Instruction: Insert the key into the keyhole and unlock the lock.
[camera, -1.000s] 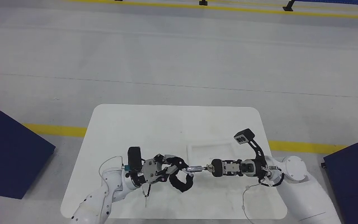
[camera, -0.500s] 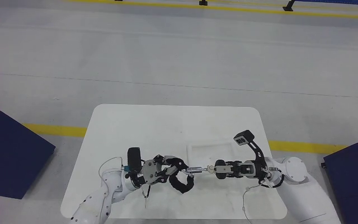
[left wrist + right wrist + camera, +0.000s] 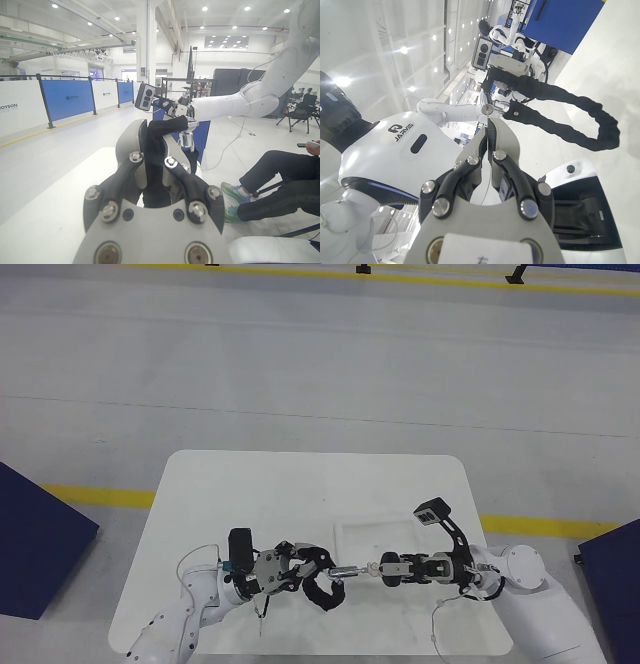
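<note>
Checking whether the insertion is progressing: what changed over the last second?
The right claw, shut on the key, moved slightly toward the cylinder of the cable lock, to the robot's left. The left claw stayed shut on its black cable, barely moving.

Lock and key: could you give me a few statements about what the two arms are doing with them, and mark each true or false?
1. The left gripper is shut on the lock, at its black sleeve. True.
2. The lock lies untouched on the table. False: the left gripper holds it.
3. The right gripper pinches the key. True.
4. The grippers sit at opposite ends of the table. False: they face each other closely, near the robot's edge.
</note>
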